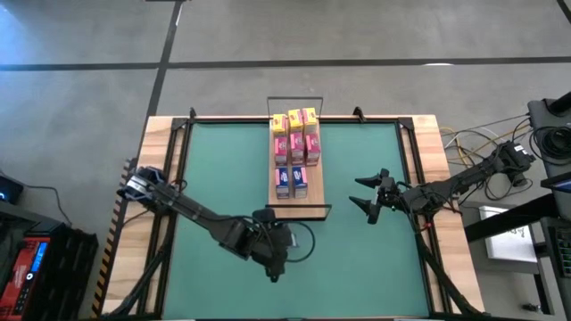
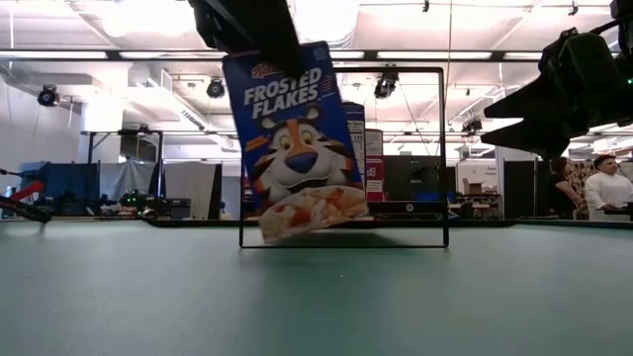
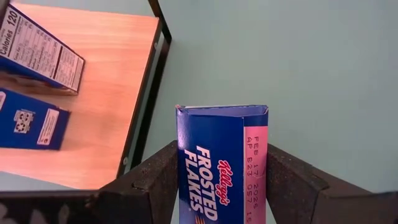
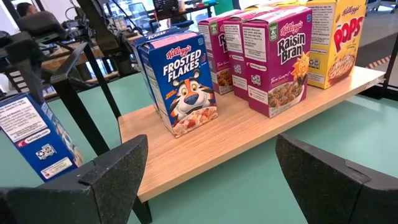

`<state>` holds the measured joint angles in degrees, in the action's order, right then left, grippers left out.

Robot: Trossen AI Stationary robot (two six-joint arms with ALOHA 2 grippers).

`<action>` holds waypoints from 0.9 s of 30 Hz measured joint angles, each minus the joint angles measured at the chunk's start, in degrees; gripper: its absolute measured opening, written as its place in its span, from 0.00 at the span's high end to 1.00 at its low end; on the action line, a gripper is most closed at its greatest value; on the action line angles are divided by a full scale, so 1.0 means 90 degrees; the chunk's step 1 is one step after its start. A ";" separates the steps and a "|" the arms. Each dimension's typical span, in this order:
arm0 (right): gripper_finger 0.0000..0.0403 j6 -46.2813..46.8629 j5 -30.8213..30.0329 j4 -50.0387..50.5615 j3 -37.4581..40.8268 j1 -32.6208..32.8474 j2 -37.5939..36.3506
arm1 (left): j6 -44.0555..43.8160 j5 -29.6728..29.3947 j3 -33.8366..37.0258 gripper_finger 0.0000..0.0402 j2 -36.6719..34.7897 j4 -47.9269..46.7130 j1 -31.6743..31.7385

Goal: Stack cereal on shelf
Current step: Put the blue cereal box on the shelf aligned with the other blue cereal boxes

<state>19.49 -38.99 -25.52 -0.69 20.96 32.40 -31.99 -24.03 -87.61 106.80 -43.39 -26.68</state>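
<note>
The shelf [image 1: 299,194] is a light wooden plank in the middle of the green table, running from far to near. Yellow, pink and blue cereal boxes [image 1: 294,147] stand on it in rows, also seen from the right wrist [image 4: 273,62]. My left gripper [image 1: 275,254] is just near-left of the plank's near end and shut on a blue Frosted Flakes box [image 2: 297,138]. My right gripper [image 1: 370,201] hovers open to the right of the plank's near end, with its fingers [image 4: 118,168] pointing at the boxes. My left gripper [image 3: 222,155] pinches the Frosted Flakes box between its two fingers [image 3: 149,180], which sit on opposite faces near its upper end [image 3: 222,134]. The fingers come from above, pointing down. The box hangs below them, tilted and lifted clear of the table [image 2: 297,297].
Thin black wire frames stand at the plank's ends [image 2: 341,158]. Bare plank shows near its near end [image 3: 106,93], beside two blue boxes [image 3: 37,50]. Wooden borders edge the table [image 1: 428,160], and cables lie to the right [image 1: 473,143]. A person [image 2: 605,188] is in the room behind.
</note>
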 joint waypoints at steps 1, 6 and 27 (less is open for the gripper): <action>0.15 0.0000 -0.0001 0.0000 0.0000 0.0001 0.0001 | 0.0000 0.0000 0.0009 0.54 0.0000 0.0050 0.0020; 0.15 0.0000 0.0000 0.0000 0.0000 0.0000 -0.0001 | 0.0239 -0.0001 0.0069 0.54 0.0000 0.0380 0.0107; 0.15 0.0000 -0.0002 0.0002 0.0000 -0.0001 0.0001 | 0.0698 -0.0007 0.0534 0.54 0.0000 0.0935 0.0326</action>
<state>19.49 -39.00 -25.50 -0.69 20.95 32.40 -25.71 -24.10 -82.81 106.80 -34.98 -23.75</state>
